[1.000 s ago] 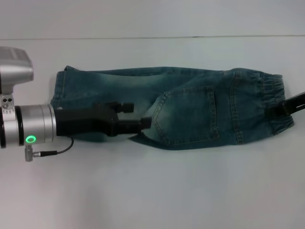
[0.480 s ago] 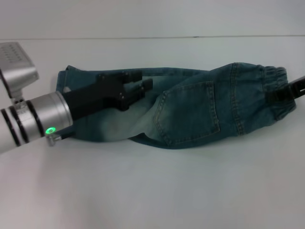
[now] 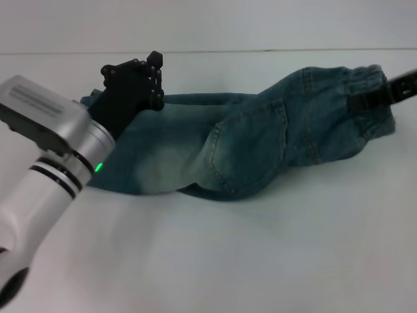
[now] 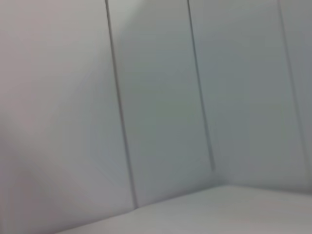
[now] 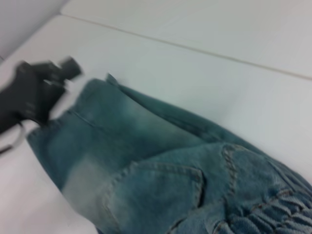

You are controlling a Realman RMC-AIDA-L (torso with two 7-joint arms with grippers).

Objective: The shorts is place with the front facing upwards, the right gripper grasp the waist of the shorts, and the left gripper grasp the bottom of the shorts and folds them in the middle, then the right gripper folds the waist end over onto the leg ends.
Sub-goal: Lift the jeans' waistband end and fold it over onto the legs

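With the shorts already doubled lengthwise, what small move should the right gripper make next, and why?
Probably carry the waistband leftward over the shorts toward the leg hems. The right gripper holds that end lifted off the table, while the left gripper is raised near the hem end, off the fabric.

Folded denim shorts (image 3: pixel 247 147), waist (image 3: pixel 365 88) raised
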